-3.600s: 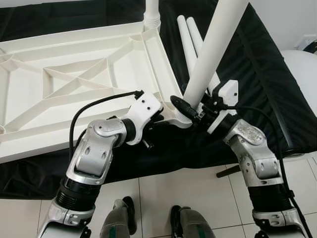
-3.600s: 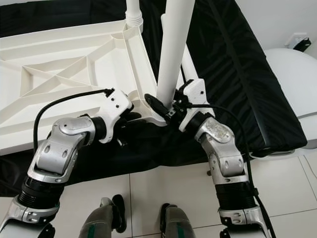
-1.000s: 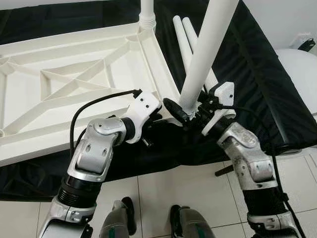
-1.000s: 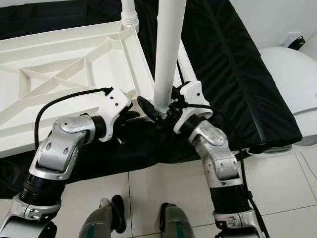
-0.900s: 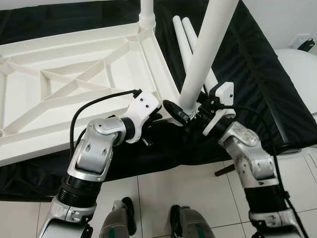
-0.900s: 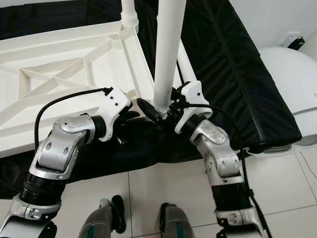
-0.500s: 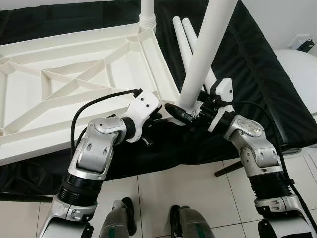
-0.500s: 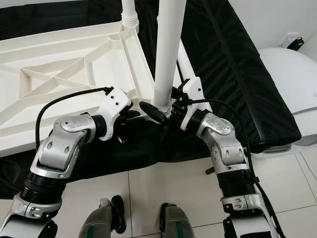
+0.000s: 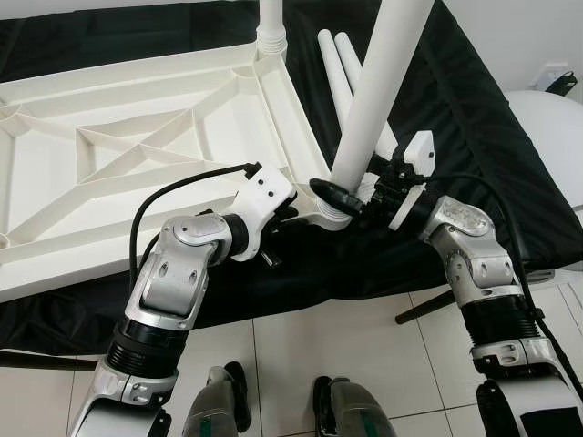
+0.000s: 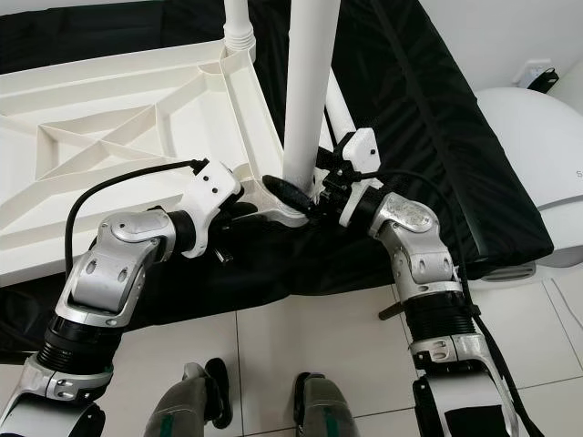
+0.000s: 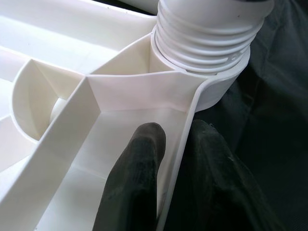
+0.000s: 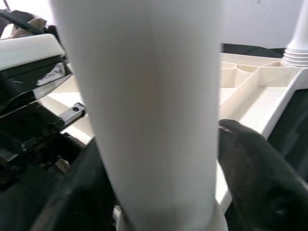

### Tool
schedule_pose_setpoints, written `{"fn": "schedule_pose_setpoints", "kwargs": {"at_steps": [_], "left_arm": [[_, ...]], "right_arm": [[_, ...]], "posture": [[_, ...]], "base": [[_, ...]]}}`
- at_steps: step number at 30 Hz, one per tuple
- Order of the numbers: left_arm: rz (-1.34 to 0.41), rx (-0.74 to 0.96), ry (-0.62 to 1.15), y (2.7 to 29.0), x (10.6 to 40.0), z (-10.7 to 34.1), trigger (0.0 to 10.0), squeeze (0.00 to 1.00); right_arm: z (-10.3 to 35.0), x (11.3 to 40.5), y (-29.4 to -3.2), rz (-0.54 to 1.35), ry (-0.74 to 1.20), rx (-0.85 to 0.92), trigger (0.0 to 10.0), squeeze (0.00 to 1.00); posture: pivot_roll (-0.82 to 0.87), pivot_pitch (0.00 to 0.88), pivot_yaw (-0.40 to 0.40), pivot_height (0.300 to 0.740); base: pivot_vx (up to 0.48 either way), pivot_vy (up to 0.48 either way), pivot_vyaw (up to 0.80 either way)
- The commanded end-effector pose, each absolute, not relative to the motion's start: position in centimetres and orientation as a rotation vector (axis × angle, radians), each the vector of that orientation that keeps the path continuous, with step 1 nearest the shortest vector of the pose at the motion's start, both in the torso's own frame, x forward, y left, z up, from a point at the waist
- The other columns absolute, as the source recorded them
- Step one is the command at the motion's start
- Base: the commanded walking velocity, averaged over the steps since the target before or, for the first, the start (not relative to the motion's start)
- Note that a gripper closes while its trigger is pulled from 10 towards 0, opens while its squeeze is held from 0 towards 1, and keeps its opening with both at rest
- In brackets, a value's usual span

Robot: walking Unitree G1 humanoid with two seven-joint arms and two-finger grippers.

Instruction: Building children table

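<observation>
The white tabletop [image 9: 137, 146] lies upside down, ribs up, on a black-covered bed [image 9: 474, 118]. At its far right corner one leg [image 10: 237, 23] already stands in its socket.

The left pincer [image 11: 168, 159] is closed on the near right edge of the tabletop, one finger inside the rim wall and one outside, just beside the corner socket [image 11: 211, 82], bracing the panel.

To its right, a second leg [image 9: 378, 91] stands nearly upright with its threaded end seated in that near corner socket. The right pincer [image 9: 351, 198] grips this leg low down, its black fingers [image 12: 250, 159] wrapped around the tube just above the threads.

Two spare legs [image 9: 342, 64] lie side by side on the bed behind.

The step in hand appears to be screwing the second leg home. The next move likely calls for turning the tube about its own axis while keeping it square to the socket, so the threads do not cross, with the left pincer holding the tabletop from shifting.
</observation>
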State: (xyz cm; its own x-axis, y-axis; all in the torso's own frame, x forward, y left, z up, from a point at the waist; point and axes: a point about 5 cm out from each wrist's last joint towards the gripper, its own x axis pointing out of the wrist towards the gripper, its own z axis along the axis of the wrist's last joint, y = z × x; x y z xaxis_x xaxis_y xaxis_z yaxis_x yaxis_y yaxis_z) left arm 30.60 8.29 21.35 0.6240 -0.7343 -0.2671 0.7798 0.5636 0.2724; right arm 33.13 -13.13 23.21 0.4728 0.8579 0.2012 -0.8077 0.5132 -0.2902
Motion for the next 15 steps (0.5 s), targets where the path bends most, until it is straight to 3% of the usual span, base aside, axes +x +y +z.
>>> {"fn": "schedule_pose_setpoints", "kwargs": {"at_steps": [1, 15], "left_arm": [[-0.751, 0.361, 0.111, 9.2, 31.0, 21.2, 10.0, 0.0], [-0.757, 0.353, 0.117, 9.0, 30.9, 21.0, 10.0, 0.0]], "right_arm": [[23.1, 33.1, -13.4, 1.032, -0.349, -0.154, 0.0, 0.0], [23.3, 31.7, -12.3, 1.007, -0.377, -0.049, 0.0, 0.0]], "posture": [[-0.01, 0.191, -0.031, 0.74], [-0.02, 0.196, -0.041, 0.74]], "base": [[0.0, 0.0, 0.0], [0.0, 0.0, 0.0]]}}
